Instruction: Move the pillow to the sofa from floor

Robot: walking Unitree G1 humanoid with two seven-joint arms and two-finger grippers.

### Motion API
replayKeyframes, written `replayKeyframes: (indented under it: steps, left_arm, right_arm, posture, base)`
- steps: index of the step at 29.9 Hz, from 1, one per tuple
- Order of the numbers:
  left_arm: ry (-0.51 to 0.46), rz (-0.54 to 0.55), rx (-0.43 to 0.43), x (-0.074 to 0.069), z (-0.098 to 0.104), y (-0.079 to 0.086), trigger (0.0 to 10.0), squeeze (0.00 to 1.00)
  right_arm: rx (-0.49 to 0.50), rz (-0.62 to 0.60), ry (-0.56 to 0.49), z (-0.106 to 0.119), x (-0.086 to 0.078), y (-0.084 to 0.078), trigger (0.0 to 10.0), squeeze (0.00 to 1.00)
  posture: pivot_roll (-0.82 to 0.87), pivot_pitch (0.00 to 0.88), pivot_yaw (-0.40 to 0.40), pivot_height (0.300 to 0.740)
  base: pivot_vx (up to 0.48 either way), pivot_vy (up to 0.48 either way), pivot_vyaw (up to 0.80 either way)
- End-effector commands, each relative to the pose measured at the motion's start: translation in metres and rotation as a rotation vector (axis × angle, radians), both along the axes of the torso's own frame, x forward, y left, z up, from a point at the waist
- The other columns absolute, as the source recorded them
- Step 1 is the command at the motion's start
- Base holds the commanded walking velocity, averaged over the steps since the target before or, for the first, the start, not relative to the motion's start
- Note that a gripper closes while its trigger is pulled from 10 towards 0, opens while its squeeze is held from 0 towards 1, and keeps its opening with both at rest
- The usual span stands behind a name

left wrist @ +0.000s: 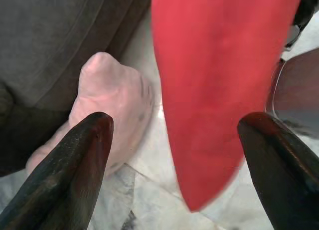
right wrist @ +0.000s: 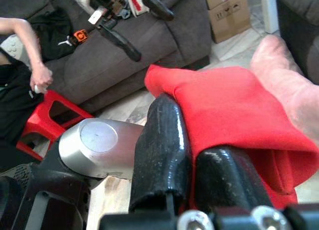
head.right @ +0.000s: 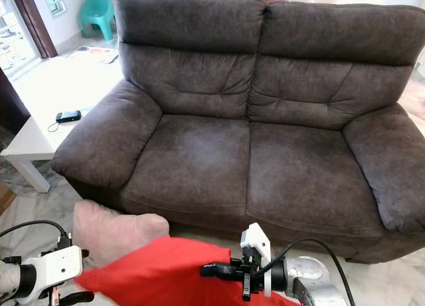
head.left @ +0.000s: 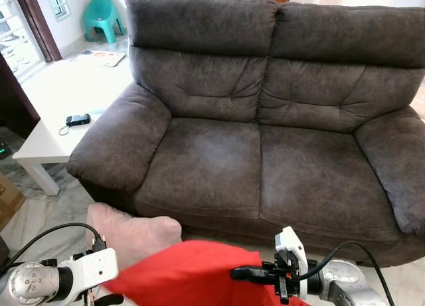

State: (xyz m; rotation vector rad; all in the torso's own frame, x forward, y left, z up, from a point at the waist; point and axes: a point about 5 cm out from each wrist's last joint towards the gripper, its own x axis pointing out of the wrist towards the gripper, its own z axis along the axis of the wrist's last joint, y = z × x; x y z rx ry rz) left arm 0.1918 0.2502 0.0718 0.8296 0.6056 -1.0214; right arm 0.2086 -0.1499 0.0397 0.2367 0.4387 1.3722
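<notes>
Red pillow [head.left: 192, 276] held up in front of the grey sofa [head.left: 265, 120], clamped between the right gripper [right wrist: 199, 165] fingers. Pink pillow [head.left: 133, 233] on the floor beside. Left gripper [left wrist: 179, 155] spread wide, empty.

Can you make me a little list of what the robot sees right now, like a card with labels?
Holding: red pillow, pinched by the right pincer
Left pincer: open, beside the red pillow
Also on floor: pink pillow, against the sofa's front
Sofa: dark grey, seats bare
Side table: white, small black gadget on it
Far corner: teal chair
</notes>
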Motion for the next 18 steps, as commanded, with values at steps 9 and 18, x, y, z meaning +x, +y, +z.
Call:
replayKeyframes:
  steps: [9,18]
  left_arm:
    - [0.066,-0.071,-0.094,-0.003,-0.031,-0.007,10.0,0.0]
    - [0.038,-0.129,-0.032,-0.003,-0.054,-0.01,10.0,0.0]
  right_arm:
    - [0.081,0.073,-0.085,0.023,0.003,0.007,10.0,0.0]
    - [0.082,0.078,-0.088,0.025,0.002,0.005,10.0,0.0]
  posture:
    - [0.12,0.0,-0.032,0.74]
    - [0.11,0.0,-0.039,0.74]
  base:
    - [0.0,0.0,0.0]
    - [0.0,0.0,0.0]
